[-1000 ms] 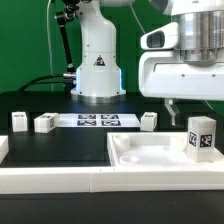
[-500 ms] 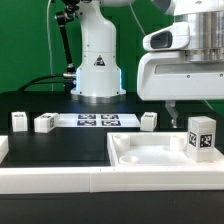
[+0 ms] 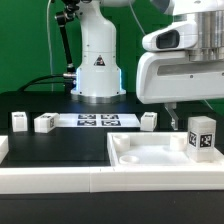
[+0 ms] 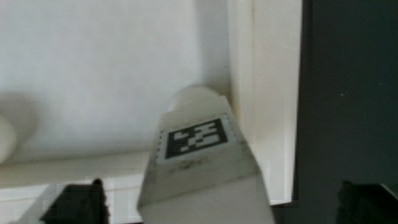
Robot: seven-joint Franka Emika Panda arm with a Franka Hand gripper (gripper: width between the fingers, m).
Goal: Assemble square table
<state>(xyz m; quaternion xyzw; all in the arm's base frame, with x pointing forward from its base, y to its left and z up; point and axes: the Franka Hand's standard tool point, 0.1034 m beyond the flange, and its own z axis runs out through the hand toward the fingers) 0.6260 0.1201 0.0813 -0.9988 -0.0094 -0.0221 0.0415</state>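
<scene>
The white square table top (image 3: 140, 158) lies at the front on the exterior view's right, rim up. One tagged white leg (image 3: 202, 136) stands upright in its near right corner. Three more legs (image 3: 18, 121) (image 3: 44, 123) (image 3: 148, 120) rest on the black surface behind. My gripper (image 3: 188, 113) hangs just above the standing leg, one finger (image 3: 172, 111) showing. In the wrist view the leg (image 4: 201, 145) rises between my dark fingertips (image 4: 75, 203). My gripper (image 4: 219, 206) is open, with a gap on each side of the leg. The top's rim (image 4: 267, 70) runs beside the leg.
The marker board (image 3: 97, 120) lies flat between the loose legs. The robot's white base (image 3: 97, 62) stands behind it. A long white rail (image 3: 50, 181) edges the front of the black work surface (image 3: 60, 145).
The hand has turned in place over the standing leg. The jaws stay wide and no part has moved.
</scene>
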